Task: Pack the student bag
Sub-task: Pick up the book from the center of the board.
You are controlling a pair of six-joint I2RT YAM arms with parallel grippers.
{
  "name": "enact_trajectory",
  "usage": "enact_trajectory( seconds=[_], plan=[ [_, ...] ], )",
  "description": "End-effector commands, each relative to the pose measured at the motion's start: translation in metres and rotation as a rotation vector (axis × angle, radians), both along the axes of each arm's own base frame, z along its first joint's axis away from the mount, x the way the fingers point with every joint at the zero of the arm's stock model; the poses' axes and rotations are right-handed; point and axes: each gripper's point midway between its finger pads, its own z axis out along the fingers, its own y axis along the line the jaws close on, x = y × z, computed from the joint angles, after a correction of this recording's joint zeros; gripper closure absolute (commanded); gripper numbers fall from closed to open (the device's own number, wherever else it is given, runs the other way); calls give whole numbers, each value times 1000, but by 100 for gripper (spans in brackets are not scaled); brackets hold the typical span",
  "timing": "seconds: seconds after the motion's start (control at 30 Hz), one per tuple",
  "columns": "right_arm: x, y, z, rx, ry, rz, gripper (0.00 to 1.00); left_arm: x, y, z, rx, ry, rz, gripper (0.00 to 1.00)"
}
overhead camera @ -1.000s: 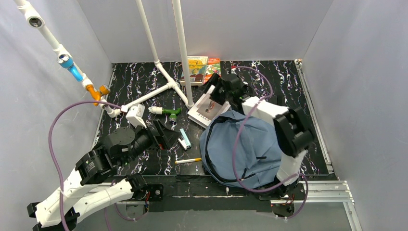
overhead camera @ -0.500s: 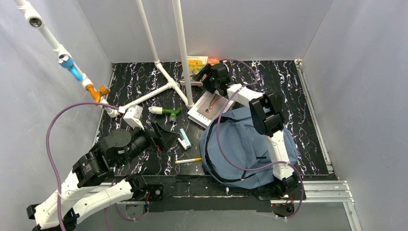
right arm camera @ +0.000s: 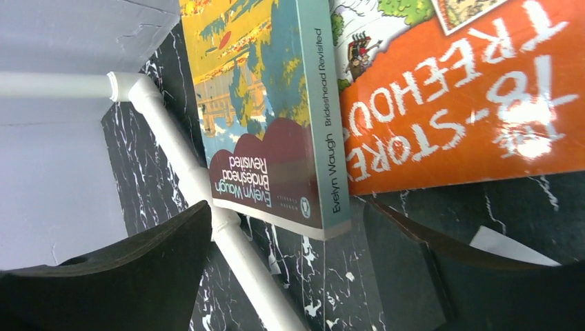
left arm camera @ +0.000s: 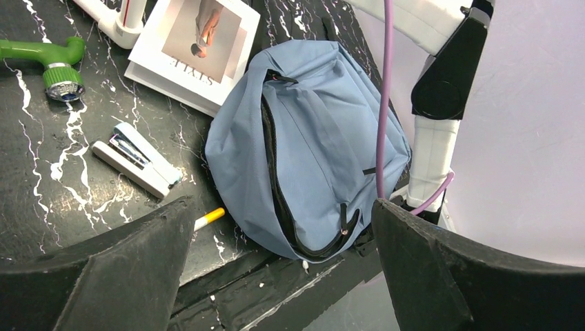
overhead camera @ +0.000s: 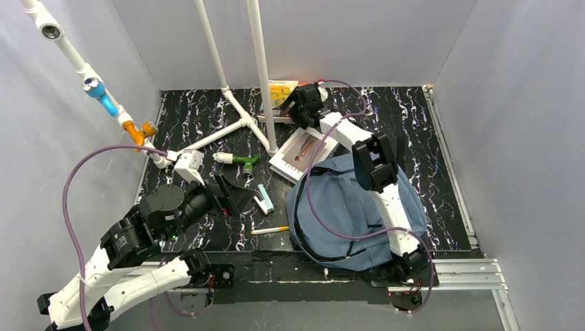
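the student bag (overhead camera: 345,207) lies flat at about 4 o'clock on the tabletop (overhead camera: 186,110), slate-blue, with its dark zipper line curving along the 9 o'clock side and its near edge reaching the front rail. the right arm rises from its base and crosses over the bag's 3 o'clock side, a purple cable (overhead camera: 324,200) draped across the fabric. at the bag's 11 o'clock a white magazine (overhead camera: 303,153) lies flat, its corner touching or just under the bag. at the bag's 9 o'clock sit a pale stapler (overhead camera: 264,198) and, nearer the front, a white stick with a yellow tip (overhead camera: 270,230). a green nozzle (overhead camera: 238,159) lies farther out at 10 o'clock, beside the white pipe frame (overhead camera: 241,114).

the left claw (overhead camera: 231,196) hangs at about 8 o'clock on the tabletop, jaws spread as wide as they go and holding nothing; its wrist view looks across the stapler to the bag.

the right claw (overhead camera: 293,103) is at the 12 o'clock edge, over two books lying side by side: a yellow-and-teal paperback (right arm camera: 269,117) and an orange treehouse book (right arm camera: 469,103). its jaws stand wide apart, straddling the paperback's near corner; the fingers (right arm camera: 138,269) seem clear of the cover, though the close view makes that hard to judge.
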Motion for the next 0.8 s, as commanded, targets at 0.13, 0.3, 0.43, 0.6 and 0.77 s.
enact_trajectory(
  seconds=[0.13, 0.3, 0.43, 0.6, 0.77],
  plan=[
    [-4, 0, -35, -34, 71, 5, 16, 3, 2, 11, -3, -26, 10, 2],
    [-3, 6, -28, 4, 72, 16, 23, 2, 1, 12, -8, -25, 4, 2],
    [-6, 11, -24, 9, 79, 48, 24, 1, 0, 14, -19, -25, -1, 2],
    [-2, 8, -32, 24, 90, 40, 31, 2, -3, 16, -22, -29, -6, 2],
    [6, 6, -38, 53, 69, 23, 42, 1, -6, 15, -27, -22, -18, 2]
  ],
)
